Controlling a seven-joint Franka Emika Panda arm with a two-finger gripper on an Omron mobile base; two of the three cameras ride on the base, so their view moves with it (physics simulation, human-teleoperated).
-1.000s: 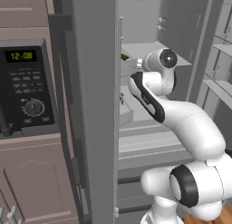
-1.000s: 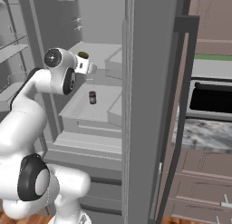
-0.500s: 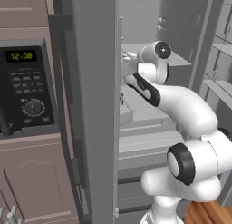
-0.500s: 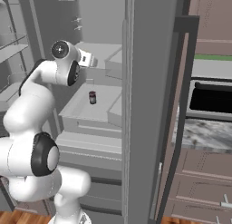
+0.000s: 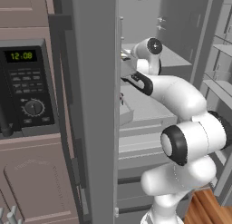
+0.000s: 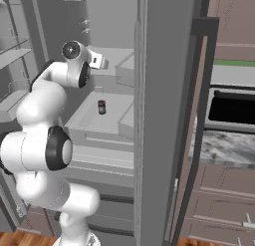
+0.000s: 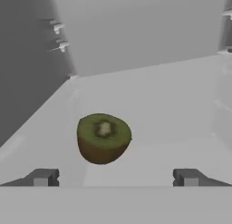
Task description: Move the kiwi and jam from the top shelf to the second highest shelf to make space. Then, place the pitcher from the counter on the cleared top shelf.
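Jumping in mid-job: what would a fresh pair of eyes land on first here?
First, the halved kiwi sitting alone on the pale top shelf in the hand view, ahead of the open gripper and left of centre between its fingertips. Next, the white arm reaching deep into the open fridge, and the jam standing by itself on the second highest shelf below.

— What sits on the top shelf (image 7: 181, 100)?
— A halved kiwi (image 7: 103, 137), cut face up, resting directly on the pale-grey panel, at about twelve o'clock from the hand view's centre bottom.
— And the second highest shelf (image 6: 84, 115)?
— The jam (image 6: 101, 107) stands upright on it, near the panel's middle in the right base view, with bare shelf all around.
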